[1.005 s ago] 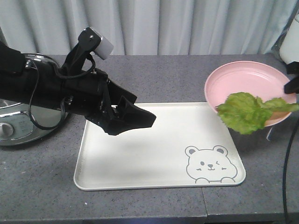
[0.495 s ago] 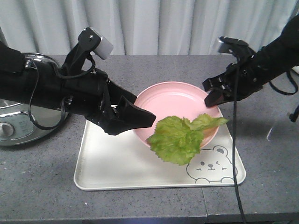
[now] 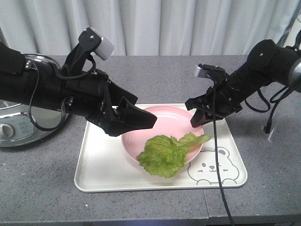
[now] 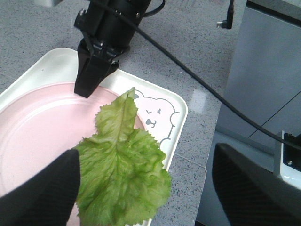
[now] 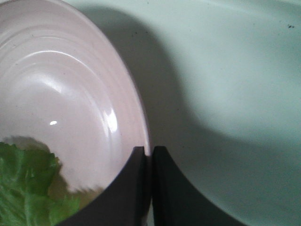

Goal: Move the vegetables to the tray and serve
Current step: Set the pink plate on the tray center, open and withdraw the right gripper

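Farthest out behind my left arm sits a steel cooker (image 3: 13,126) on the grey counter (image 3: 42,197). The left gripper (image 3: 137,120) is released: in its wrist view the two dark fingers (image 4: 40,190) stand wide apart with nothing clamped between them. It hovers over the near-left part of the tray (image 3: 101,165), its tips reaching over the rim of the pink plate (image 3: 167,121).

The lettuce leaf (image 3: 163,155) lies in the plate just below and ahead of those open fingers. Its frilly body rests on the plate's front edge and its pale stem points toward the right gripper (image 3: 194,120). One left finger overlaps the leaf in the wrist view, but I cannot tell whether it touches.

The right gripper is clenched on the plate's far-right rim — its wrist camera shows both fingers (image 5: 134,188) pinched together with the pink edge between them. The plate is over the tray; whether its base is fully set down I cannot tell. The bear drawing (image 3: 209,165) sits on the tray just beneath the right gripper, beside the leaf's stem.
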Available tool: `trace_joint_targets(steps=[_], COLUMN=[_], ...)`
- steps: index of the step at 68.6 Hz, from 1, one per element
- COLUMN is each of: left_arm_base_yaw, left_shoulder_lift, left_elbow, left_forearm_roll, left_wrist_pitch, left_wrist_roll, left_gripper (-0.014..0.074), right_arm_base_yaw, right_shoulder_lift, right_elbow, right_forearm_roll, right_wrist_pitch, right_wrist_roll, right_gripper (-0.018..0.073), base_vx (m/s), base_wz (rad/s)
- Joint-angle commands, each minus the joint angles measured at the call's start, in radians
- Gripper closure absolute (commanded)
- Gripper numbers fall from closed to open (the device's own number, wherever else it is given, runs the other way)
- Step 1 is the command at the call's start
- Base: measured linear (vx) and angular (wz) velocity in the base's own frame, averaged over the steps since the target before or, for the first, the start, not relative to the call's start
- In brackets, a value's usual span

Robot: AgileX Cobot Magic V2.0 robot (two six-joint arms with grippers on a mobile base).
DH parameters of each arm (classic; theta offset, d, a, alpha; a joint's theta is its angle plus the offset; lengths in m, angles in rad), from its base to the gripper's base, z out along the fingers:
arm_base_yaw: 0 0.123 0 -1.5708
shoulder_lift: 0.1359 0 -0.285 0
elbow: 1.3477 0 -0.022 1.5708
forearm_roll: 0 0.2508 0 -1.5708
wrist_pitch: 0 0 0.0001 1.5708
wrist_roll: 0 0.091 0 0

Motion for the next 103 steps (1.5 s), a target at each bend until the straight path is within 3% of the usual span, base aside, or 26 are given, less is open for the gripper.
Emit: trace_joint_targets(steps=[1, 21, 41, 49, 80, 97, 103], left_arm_base_yaw=[-0.001, -0.001, -0.001, -0.001, -0.001, -0.001, -0.001], left_shoulder_lift=[-0.035, -0.035, -0.035, -0.035, -0.035, -0.035, -0.049], left_elbow=[-0.029, -0.029, -0.029, -0.029, -0.029, -0.029, -0.029], left_forearm_roll=[-0.053, -0.053, -0.053, -0.053, -0.053, -0.052, -0.019], left_wrist_pitch=[-0.013, -0.013, -0.013, -0.013, -0.013, -0.004, -0.015], left_wrist_roll=[-0.004, -0.004, -0.004, -0.004, -0.004, -0.011, -0.083], left_gripper=[0.0031, 0.0031, 0.0031, 0.0031, 0.0031, 0.0031, 0.0036], right_arm_base_yaw=[-0.003, -0.003, -0.003, -0.004, -0.004, -0.004, -0.004], right_shoulder_lift=[-0.034, -0.018, -0.023, -0.055, -0.389, -0.623, -0.683], right_elbow=[-0.028, -0.028, -0.028, -0.028, -0.015, 0.219, 0.294], right_forearm_roll=[0.060, 0.079, 0.079, 0.048, -0.071, -0.069, -0.072], right_wrist_pitch=[-0.011, -0.006, -0.002, -0.002, 0.025, -0.066, -0.084], right_wrist_roll=[-0.002, -0.014, -0.016, -0.016, 0.034, 0.003, -0.014], right_gripper=[0.0565, 0.0533, 0.0274, 0.0218, 0.0257, 0.0298, 0.0306], base_vx=[0.00, 0.00, 0.00, 0.00, 0.00, 0.00, 0.00], base_wz=[0.00, 0.00, 0.00, 0.00, 0.00, 0.00, 0.00])
